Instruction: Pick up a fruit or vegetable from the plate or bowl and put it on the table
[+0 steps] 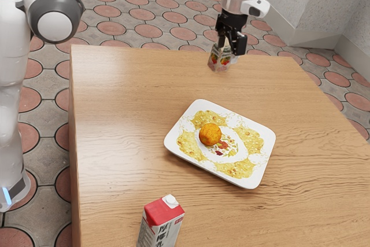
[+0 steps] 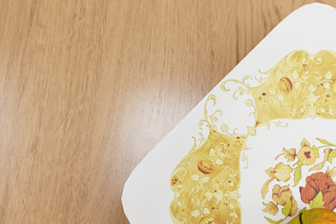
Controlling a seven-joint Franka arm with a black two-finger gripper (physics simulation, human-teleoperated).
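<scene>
Round fruit (image 1: 210, 135) on the plate (image 1: 263, 173), the gripper's (image 1: 230, 50) jaws apart.
The fruit's direction and long axis can't be told; a patterned glass (image 1: 220, 62) is near the jaws, contact unclear.

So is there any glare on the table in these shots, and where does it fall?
Exterior view: a pale sheen over the table toward the view's left, the wood between it and the plate looking deeper in tone; wrist view: a soft, whitish bright patch on the bare wood beside the plate's edge.
</scene>
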